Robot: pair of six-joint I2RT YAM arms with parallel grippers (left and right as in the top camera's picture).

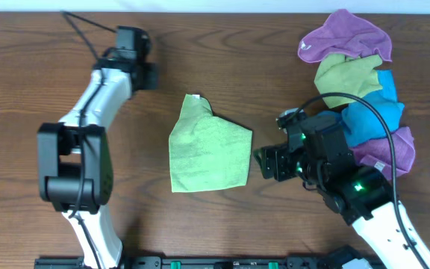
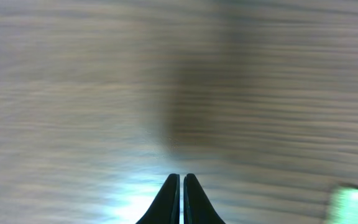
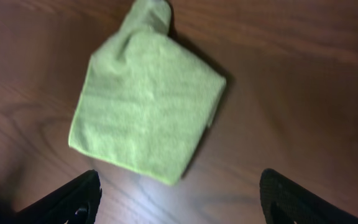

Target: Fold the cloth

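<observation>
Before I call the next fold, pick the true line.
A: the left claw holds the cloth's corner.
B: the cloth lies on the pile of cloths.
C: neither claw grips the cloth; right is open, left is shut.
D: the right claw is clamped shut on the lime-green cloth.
C: the right claw stands open short of the cloth, which lies loose on the table, and the left claw is shut, away from it.
</observation>
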